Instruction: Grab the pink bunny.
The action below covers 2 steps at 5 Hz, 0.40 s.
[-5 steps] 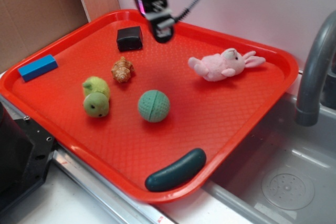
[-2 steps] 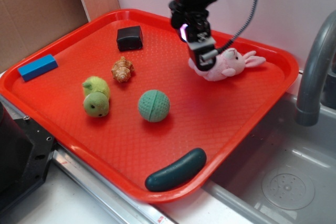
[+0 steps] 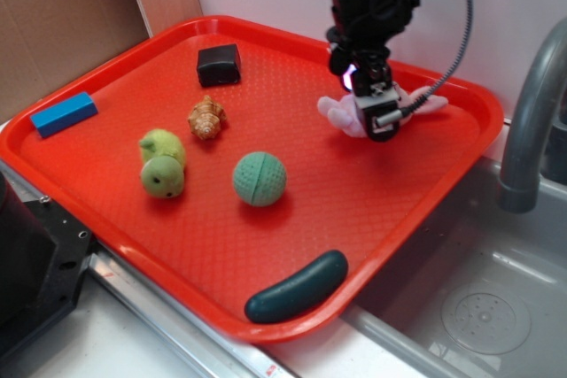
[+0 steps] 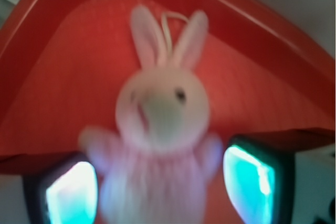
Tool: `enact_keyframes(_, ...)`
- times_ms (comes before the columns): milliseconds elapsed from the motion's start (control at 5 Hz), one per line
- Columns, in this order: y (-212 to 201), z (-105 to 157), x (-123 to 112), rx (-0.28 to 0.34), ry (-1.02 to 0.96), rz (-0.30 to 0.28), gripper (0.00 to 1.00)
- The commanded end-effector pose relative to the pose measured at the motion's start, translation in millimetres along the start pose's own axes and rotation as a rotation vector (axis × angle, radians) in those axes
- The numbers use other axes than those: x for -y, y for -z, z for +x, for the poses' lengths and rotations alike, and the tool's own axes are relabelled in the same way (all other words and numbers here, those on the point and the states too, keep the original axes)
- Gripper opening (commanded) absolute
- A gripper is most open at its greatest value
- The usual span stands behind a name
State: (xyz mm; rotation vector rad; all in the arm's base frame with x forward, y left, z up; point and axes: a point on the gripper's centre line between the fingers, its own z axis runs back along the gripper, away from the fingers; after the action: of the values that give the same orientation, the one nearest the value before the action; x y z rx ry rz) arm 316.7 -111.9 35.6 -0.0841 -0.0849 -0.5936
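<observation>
My arm's coming down from the top of the frame, pretty much vertical with the wrist pointing straight down and the cable looping off to the side. My gripper (image 3: 379, 121) is spread wide, with one finger (image 4: 71, 192) on each side of the wrist view, both lit up teal and a bit blurry.

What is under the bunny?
The pink bunny lies on the red tray. The open claw straddles its body, one finger each side. Anything between bunny and tray is covered.
</observation>
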Motion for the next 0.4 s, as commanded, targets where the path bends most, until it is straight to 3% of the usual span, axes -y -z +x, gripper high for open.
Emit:
enact_keyframes(0, -15.3, 24.1, -4.8, 0.015, 0.065, 0.013, 0.0)
enact_keyframes(200, -41.0, 11.8, -0.8, -0.012, 0.11, 0.004, 0.0)
